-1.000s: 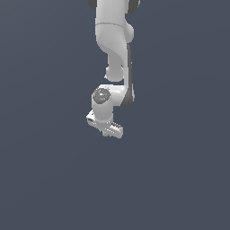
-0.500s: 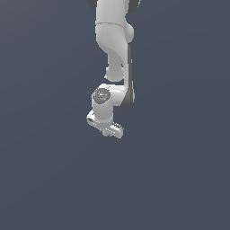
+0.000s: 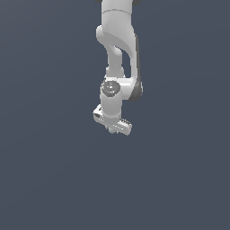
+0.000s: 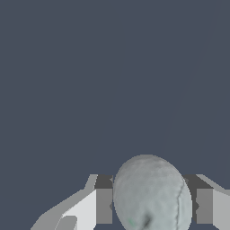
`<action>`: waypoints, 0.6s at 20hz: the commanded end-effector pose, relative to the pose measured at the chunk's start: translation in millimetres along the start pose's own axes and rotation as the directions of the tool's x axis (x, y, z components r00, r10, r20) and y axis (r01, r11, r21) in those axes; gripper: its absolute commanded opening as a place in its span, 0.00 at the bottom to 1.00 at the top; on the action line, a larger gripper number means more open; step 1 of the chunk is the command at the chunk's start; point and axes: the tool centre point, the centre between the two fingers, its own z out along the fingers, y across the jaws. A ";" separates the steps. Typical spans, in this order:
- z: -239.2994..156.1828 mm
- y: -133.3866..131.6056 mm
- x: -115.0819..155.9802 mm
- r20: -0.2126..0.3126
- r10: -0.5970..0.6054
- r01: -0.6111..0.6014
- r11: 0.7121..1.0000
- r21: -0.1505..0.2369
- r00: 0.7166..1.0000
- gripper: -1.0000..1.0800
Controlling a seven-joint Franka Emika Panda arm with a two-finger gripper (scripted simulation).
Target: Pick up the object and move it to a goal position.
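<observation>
the ball (image 4: 152,194) — pale grey, smooth, rounded, with a faint seam line curving down one side and a small dark dimple plus a tiny greenish fleck low on its face. in the wrist view it sits between the two fingers (image 4: 104,204) of the gripper (image 4: 150,204), its sides right against the dark pads, filling the gap. it's partly cut off by the frame edge. in the exterior view only a bit of the ball can be made out — just below the white gripper (image 3: 113,127).

no readable text, no labels, no numbers anywhere
</observation>
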 end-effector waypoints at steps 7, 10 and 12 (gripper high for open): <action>-68.2 -65.7 -33.6 -0.001 -0.001 0.001 1.000 0.000 1.000 0.00; -95.0 -91.3 -46.5 -0.002 0.000 0.000 1.000 -0.001 1.000 0.00; -112.7 -108.4 -54.9 -0.002 0.000 0.000 1.000 -0.001 1.000 0.00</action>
